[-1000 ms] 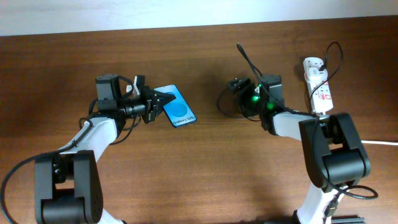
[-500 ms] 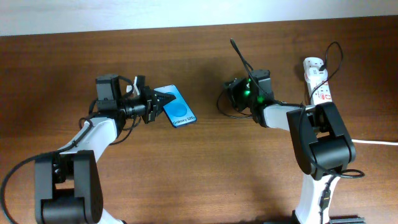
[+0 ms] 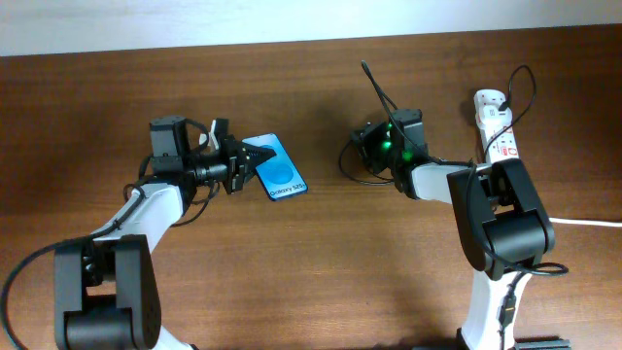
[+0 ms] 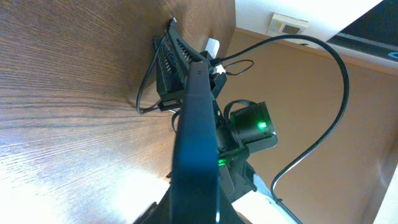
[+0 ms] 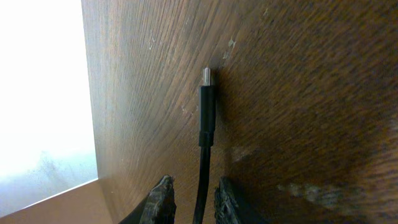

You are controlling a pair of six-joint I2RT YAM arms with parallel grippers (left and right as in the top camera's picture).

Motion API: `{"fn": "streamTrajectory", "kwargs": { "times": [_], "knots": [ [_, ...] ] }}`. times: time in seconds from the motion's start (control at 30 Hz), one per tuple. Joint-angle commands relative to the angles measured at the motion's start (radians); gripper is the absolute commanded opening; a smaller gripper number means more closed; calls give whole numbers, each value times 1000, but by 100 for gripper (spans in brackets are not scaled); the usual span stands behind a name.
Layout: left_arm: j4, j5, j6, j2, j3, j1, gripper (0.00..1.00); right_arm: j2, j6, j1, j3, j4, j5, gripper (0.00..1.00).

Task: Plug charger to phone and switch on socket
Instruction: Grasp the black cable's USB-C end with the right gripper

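The phone (image 3: 277, 167), its blue screen up, hangs tilted over the table with my left gripper (image 3: 243, 163) shut on its near end. In the left wrist view the phone (image 4: 194, 124) runs edge-on up from the left gripper (image 4: 193, 218). The charger (image 3: 375, 89) is a thin black cable. Its free end (image 5: 207, 118) lies on the wood between my right gripper's (image 5: 194, 190) fingers, the connector tip (image 5: 207, 76) ahead of them. The jaws stand narrow, a small gap showing on each side of the cable. My right gripper (image 3: 381, 134) sits right of the phone. The socket (image 3: 497, 131) lies far right.
The charger's black cable loops over the socket's far end (image 3: 525, 83) and curls on the table left of my right gripper (image 3: 345, 160). The socket's thick white cord (image 3: 595, 223) runs off the right edge. The table's far edge meets a pale wall (image 3: 292, 19).
My right gripper has shifted a little left and its jaws have narrowed around the charger cable. The left gripper and phone have not moved.
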Motion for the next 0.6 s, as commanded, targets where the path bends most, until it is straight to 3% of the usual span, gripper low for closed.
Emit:
{"fn": "streamTrajectory", "kwargs": {
  "times": [0.0, 0.43, 0.57],
  "knots": [
    [3, 44, -9, -1, 8, 1, 0, 35, -6, -3, -14, -14, 24, 25],
    [3, 44, -9, -1, 8, 1, 0, 36, -6, 21, -14, -15, 66, 25],
    [3, 43, -9, -1, 8, 1, 0, 36, -7, 24, -14, -15, 47, 10]
  ]
}}
